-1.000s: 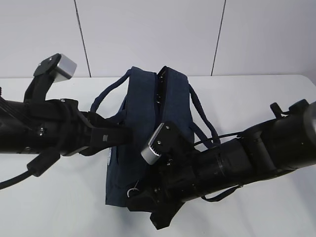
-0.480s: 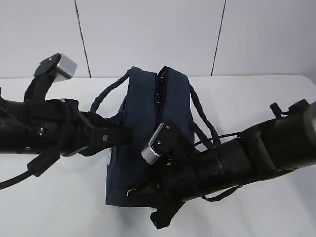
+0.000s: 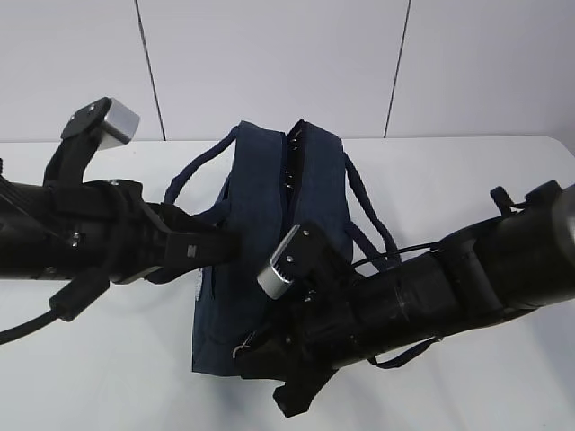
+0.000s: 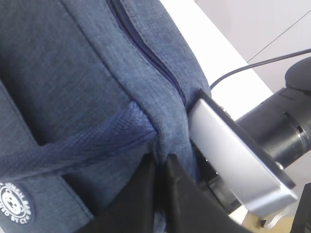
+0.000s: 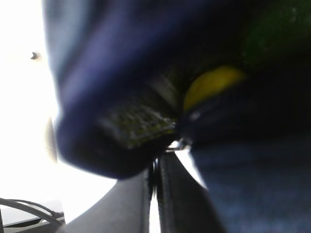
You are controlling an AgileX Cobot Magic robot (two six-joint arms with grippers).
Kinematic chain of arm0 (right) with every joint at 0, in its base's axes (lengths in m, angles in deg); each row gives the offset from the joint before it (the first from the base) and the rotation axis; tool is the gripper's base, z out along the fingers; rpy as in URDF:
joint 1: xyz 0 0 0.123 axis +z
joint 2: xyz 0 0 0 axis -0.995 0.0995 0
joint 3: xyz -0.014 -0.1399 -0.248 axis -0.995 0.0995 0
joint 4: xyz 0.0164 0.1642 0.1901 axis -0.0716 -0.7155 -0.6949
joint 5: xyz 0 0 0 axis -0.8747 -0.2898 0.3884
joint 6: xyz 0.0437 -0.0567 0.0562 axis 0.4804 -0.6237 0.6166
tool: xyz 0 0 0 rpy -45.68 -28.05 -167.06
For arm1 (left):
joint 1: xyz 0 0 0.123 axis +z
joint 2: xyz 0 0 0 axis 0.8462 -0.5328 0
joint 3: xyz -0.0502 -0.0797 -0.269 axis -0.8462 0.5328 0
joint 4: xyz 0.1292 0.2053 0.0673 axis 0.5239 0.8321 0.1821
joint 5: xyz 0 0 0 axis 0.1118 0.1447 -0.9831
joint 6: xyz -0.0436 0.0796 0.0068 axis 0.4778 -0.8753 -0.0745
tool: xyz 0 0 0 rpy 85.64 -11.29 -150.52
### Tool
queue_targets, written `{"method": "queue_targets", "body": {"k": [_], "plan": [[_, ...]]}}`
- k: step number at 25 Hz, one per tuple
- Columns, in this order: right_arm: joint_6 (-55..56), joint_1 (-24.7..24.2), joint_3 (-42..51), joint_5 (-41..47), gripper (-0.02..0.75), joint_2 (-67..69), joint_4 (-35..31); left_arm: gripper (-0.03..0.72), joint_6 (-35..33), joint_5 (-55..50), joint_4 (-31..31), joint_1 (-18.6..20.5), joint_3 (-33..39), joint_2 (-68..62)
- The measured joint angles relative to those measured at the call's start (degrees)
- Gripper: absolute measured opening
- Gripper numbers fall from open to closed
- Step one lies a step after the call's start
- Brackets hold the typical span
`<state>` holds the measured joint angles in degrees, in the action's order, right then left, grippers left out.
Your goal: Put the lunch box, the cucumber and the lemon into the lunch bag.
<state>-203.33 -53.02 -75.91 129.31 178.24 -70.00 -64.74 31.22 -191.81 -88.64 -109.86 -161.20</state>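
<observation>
Lunch bag [image 3: 256, 269]: we see it on the table [image 3: 108, 377], soft fabric, sagging; best held by its edge.
Left gripper [image 4: 158, 167]: pinched closed on bag fabric near the strap.
Right gripper [image 5: 155, 167]: closed at the zipper end; what it holds is blurred.
Lemon [image 5: 209, 87]: inside the bag, small, rolls easily.

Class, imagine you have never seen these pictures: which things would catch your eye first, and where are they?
A dark navy fabric lunch bag stands mid-table, hemmed in by two black robot arms. The left end effector pinches a fold of its fabric beside the zipper, while the right end effector is shut at the bag's near end. Through the gap there, a small yellow lemon shows inside.
</observation>
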Motion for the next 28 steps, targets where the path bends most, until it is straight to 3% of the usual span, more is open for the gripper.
{"method": "queue_targets", "body": {"k": [17,28], "plan": [[9.1,0.0,1.9,-5.5,-0.013,-4.2,7.6,0.001,0.0,0.9,0.0,0.0,0.0,0.0],[11.2,0.0,3.6,-6.6,-0.013,-8.1,8.8,0.001,0.0,1.1,0.0,0.0,0.0,0.0]]}}
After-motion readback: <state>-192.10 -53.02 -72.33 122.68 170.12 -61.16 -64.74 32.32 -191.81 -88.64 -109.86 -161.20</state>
